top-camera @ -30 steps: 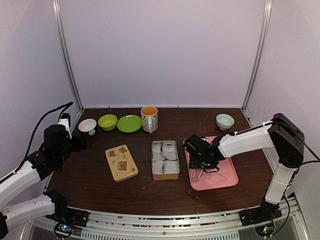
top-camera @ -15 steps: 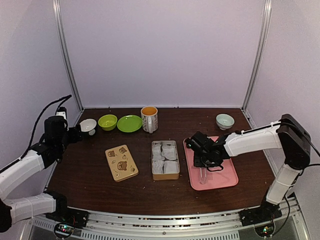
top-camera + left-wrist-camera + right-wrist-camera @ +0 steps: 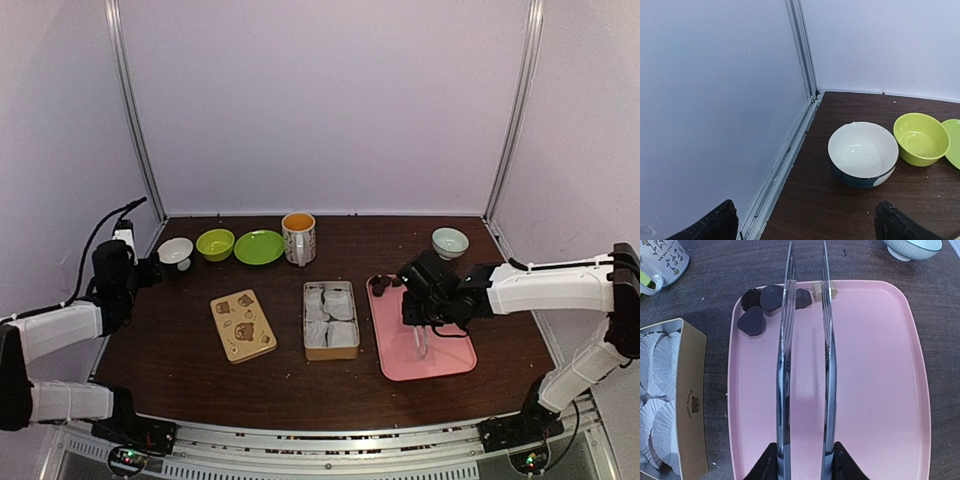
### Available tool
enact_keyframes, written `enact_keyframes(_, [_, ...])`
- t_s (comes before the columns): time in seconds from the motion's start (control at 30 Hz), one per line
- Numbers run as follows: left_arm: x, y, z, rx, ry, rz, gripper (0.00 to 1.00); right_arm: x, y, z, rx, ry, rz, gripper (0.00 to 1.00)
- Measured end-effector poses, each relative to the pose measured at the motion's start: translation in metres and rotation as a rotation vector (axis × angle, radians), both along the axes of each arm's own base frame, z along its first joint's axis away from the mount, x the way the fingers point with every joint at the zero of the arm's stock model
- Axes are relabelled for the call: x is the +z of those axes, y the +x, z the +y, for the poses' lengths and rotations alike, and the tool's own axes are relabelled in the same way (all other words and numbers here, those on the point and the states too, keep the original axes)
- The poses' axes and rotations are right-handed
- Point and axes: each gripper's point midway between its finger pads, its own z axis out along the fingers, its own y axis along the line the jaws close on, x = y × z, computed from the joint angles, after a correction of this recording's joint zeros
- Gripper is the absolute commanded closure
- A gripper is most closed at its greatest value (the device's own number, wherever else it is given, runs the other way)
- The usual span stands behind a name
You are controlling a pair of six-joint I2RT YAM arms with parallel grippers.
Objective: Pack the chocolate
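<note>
Several small dark brown chocolates (image 3: 751,321) and one pale lump (image 3: 818,288) lie at the far left corner of the pink tray (image 3: 875,390); they also show in the top view (image 3: 380,285). My right gripper (image 3: 804,460) (image 3: 432,300) is shut on metal tongs (image 3: 784,365), held over the tray with their arms apart and nothing between them. The open tin (image 3: 331,318), lined with white paper cups, stands left of the tray. My left gripper (image 3: 807,222) (image 3: 145,272) is open and empty, near the white bowl (image 3: 863,154).
The bear-printed lid (image 3: 243,325) lies left of the tin. A green bowl (image 3: 215,244), green plate (image 3: 259,247) and mug (image 3: 298,238) stand along the back. A pale bowl (image 3: 450,242) stands behind the tray. The left wall is close to my left gripper.
My right arm has moved up, lifting the tongs over the tray. My left arm has drawn back toward the left wall and the white bowl.
</note>
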Motion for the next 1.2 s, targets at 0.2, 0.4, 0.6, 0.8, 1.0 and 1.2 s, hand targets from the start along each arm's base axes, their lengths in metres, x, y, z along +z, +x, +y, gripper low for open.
enact_keyframes(0.2, [-0.031,0.003,-0.009,-0.08,0.075,-0.006,0.02,0.012,-0.008,-0.009,0.036,0.004,-0.032,0.66])
enact_keyframes(0.4, [-0.041,0.005,-0.022,-0.17,0.121,-0.053,0.02,0.013,-0.02,-0.018,0.083,0.003,-0.047,0.66])
enact_keyframes(0.6, [-0.037,0.015,-0.027,-0.198,0.143,-0.105,0.02,0.001,-0.033,-0.029,0.148,-0.035,-0.041,0.66])
enact_keyframes(0.8, [-0.029,0.017,-0.027,-0.206,0.146,-0.141,0.02,-0.002,-0.034,-0.026,0.214,-0.047,-0.057,0.66])
enact_keyframes(1.0, [-0.039,0.02,-0.023,-0.212,0.14,-0.123,0.02,0.001,-0.033,-0.018,0.261,-0.038,-0.072,0.65])
enact_keyframes(1.2, [-0.037,0.021,-0.023,-0.215,0.139,-0.127,0.02,0.0,-0.035,-0.013,0.299,-0.033,-0.064,0.64])
